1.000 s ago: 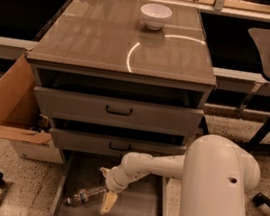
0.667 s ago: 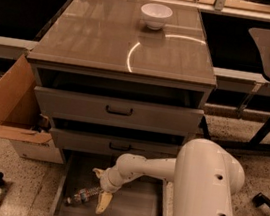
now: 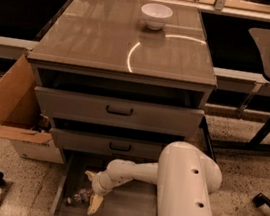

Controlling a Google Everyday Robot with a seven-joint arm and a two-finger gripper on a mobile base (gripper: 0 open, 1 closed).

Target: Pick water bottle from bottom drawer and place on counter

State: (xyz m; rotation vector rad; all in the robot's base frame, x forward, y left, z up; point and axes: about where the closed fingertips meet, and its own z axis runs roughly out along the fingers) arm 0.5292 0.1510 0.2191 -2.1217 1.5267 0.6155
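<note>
The gripper [image 3: 92,190] is down inside the bottom drawer [image 3: 132,208], which is pulled fully out below the two upper drawers [image 3: 119,112]. Over the last second it has moved down and leftward into the drawer, and the big white arm housing [image 3: 186,188] has followed it, closing the gap to the water bottle [image 3: 78,197]. The bottle itself has hardly shifted: it lies on its side on the drawer floor near the left wall, cap end pointing away from the arm.

The fingers [image 3: 94,204] are spread open, one pale tip toward the cabinet and the other toward the drawer front, with the near end of the bottle just beside the front one. They hold nothing; the bottle looks to be at the mouth of the opening, not yet between the tips.

So the reach is nearly finished and the grasp has not yet begun. A little more travel to the left should bring the bottle inside the opening before closing. The desk [image 3: 95,38] above carries only a white bowl [image 3: 156,15] at its far edge.
</note>
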